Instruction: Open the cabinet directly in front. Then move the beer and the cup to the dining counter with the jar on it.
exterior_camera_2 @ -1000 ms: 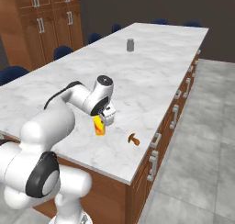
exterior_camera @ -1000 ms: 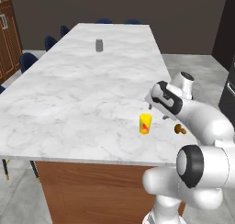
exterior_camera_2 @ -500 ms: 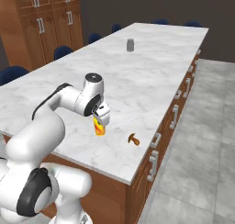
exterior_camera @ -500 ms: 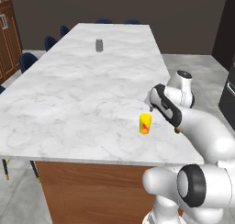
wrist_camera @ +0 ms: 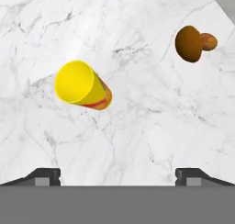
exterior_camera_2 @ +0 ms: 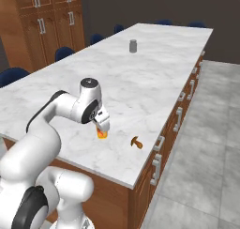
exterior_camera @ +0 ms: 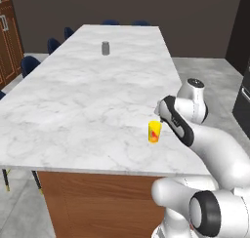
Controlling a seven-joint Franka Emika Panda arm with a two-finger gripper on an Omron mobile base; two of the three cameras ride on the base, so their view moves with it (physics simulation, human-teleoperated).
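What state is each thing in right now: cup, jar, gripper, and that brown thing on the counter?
cup: upright on the dining counter, free of the gripper.
jar: upright at the counter's far end.
gripper: open, holding nothing, above the counter beside the cup.
brown mushroom-shaped object: lying on its side near the counter's edge.
tall wooden cabinet doors: shut.
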